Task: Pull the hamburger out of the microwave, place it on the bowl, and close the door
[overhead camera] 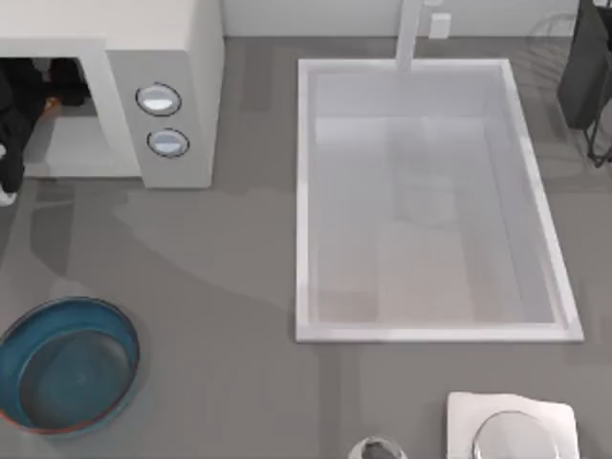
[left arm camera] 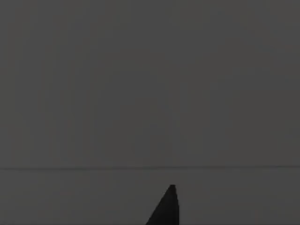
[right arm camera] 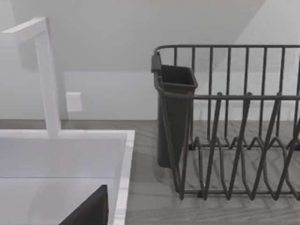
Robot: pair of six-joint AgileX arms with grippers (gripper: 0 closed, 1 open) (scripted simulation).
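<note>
The left arm (overhead camera: 17,105) is matte black, with a pointed black fingertip (left arm camera: 167,208).

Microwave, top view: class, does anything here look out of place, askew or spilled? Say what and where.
The microwave cavity stands open with the left pincer reaching inside at the table's left. The bowl sits upright and empty. Nothing looks spilled or tipped. The right pincer hangs by the sink.

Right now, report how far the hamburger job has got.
Done: the microwave stands open. In hand: the left arm reaches into its cavity, its claw by an orange-brown bit, maybe the hamburger. Left: the bowl holds nothing, and the door is unclosed. The left wrist view is dark.
</note>
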